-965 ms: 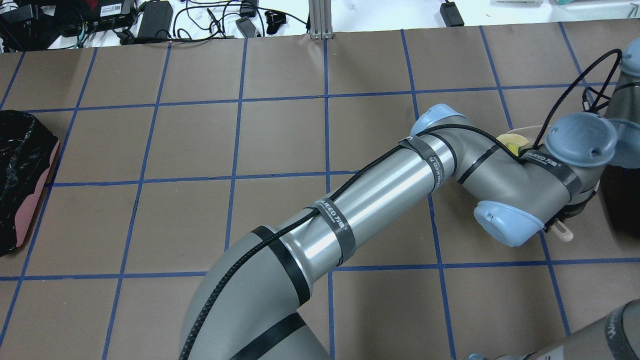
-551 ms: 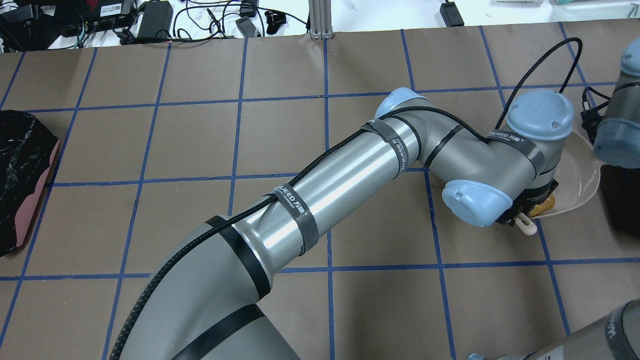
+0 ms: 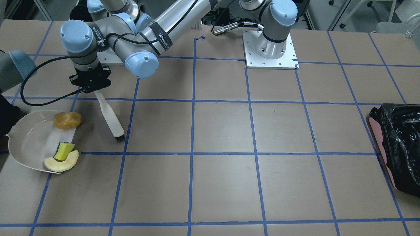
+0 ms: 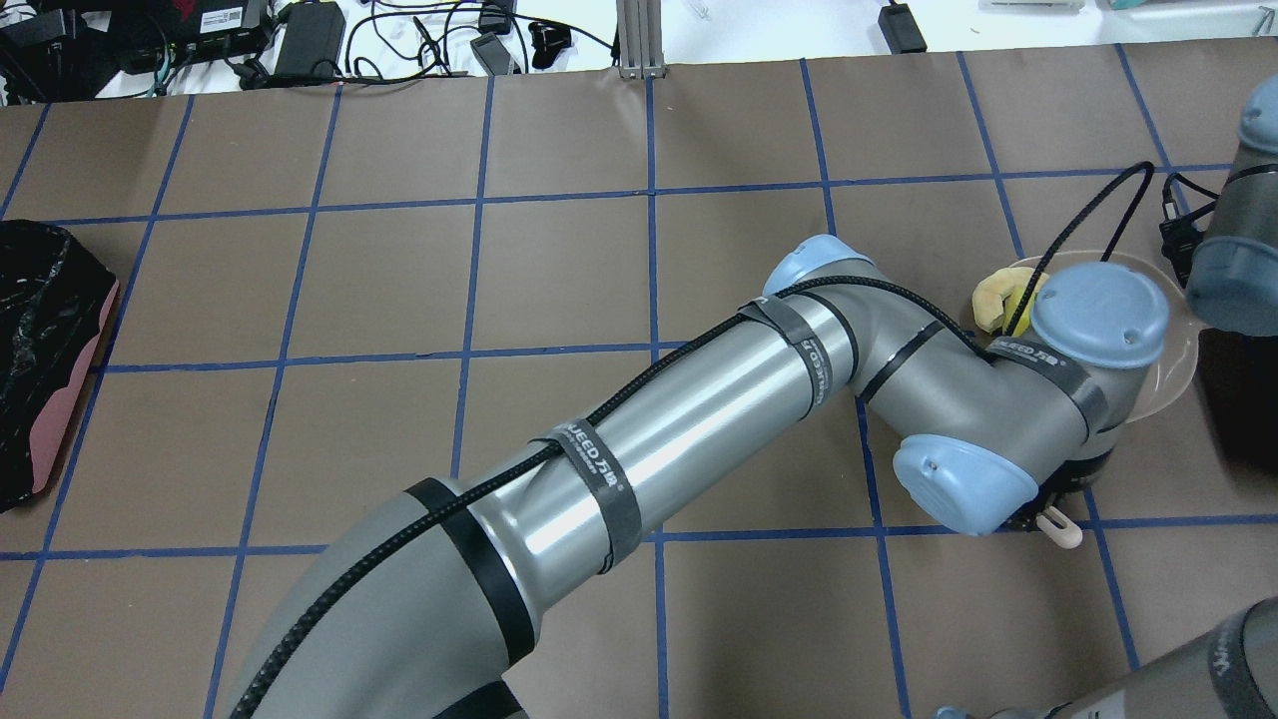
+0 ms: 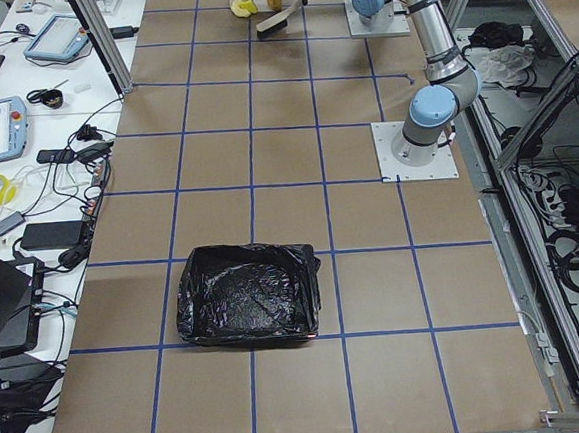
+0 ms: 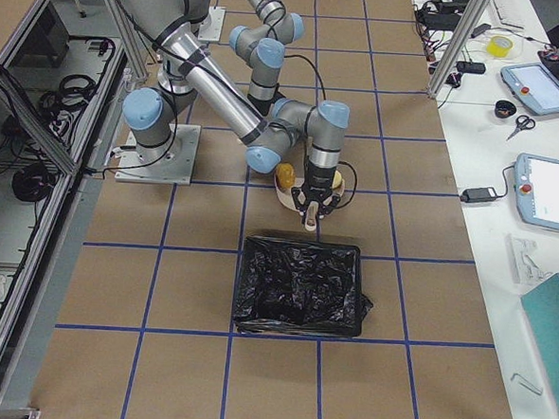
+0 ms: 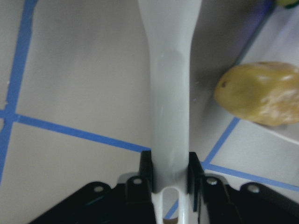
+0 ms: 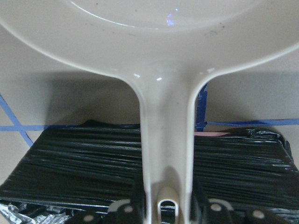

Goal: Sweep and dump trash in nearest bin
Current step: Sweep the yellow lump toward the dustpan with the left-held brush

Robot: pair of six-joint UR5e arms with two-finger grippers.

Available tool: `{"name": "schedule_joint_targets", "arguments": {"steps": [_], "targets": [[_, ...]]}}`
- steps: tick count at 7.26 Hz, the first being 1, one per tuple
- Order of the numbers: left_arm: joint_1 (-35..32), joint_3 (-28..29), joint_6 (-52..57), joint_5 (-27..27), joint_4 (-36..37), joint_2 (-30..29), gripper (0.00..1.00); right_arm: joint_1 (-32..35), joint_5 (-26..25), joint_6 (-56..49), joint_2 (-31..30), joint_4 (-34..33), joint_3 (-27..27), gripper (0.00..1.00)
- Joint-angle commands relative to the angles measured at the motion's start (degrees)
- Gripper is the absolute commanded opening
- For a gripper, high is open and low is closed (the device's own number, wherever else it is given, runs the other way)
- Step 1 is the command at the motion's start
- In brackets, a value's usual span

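Trash, three pieces judged light: lump (image 3: 67, 120) (firm, may roll), sponge wedge (image 3: 64, 150) (soft) touching crescent slice (image 3: 62, 164), all at the dustpan (image 3: 24, 144) lip; carry by the pan handle, gripped by right end effector (image 8: 166, 198); left end effector (image 7: 170, 168) grips brush (image 3: 110, 118).

In the overhead view the grey left arm (image 4: 699, 439) hides the orange-brown lump (image 3: 67, 120) and most of the cream plastic dustpan (image 4: 1181, 359) and the white long-handled brush (image 4: 1060, 526). The left edge cuts off the black bin (image 4: 1243, 399). The left wrist view crops the brush's bristles.
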Motion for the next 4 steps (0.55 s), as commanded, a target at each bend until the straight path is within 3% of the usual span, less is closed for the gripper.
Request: {"name": "schedule_joint_targets", "arguments": {"steps": [1,4], "targets": [[-2.2,0.0,-5.4,-1.0,4.3,-0.5,0.00,0.0,0.0,0.0,0.0,0.0,0.0,0.00],[-3.3,5.2,-8.6,-1.4,4.5,-3.2,0.00,0.0,-0.1,0.1,0.0,0.0,-0.1,0.00]]}}
